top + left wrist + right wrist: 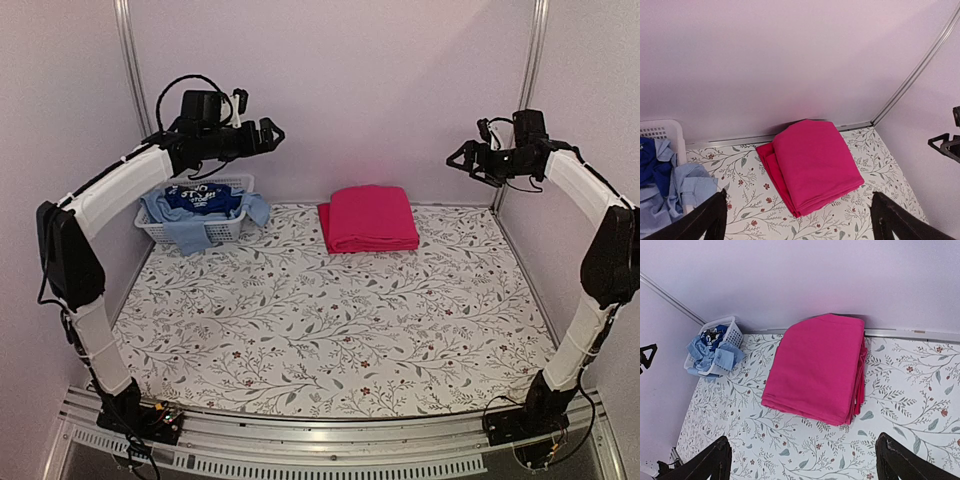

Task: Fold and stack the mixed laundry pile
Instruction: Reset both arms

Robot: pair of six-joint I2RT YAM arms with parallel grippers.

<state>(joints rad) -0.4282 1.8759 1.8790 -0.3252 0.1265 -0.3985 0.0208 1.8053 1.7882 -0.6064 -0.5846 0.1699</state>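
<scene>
- Two arms reach up from the near edge; both sets of jaws are spread wide and hold nothing.
- The left gripper (272, 135) hangs high in the air, its dark fingers (705, 220) framing the bottom corners of its wrist view.
- The right gripper (460, 163) hangs a little lower on the opposite side, its fingers (900, 460) equally far apart.
- The folded magenta cloth (368, 218) lies well below both grippers and between them, flat on the table and close to the back wall (380, 90). Several layers show along its edge.
- A white slatted basket (228, 232) sits below the left fingers, in the far left corner.
- Light blue garments (185, 235) spill over the basket's rim onto the table. A dark blue white-printed piece (205, 197) lies crumpled on top of them inside.
- The table (330, 330) wears a white cover printed with grey leafy sprigs and small red flowers.
- The walls are plain pale lilac, with metal corner posts (130, 60) at the back.
- A ribbed aluminium rail (330, 440) runs along the near edge, on the near side of both grippers, and carries the arm bases.
</scene>
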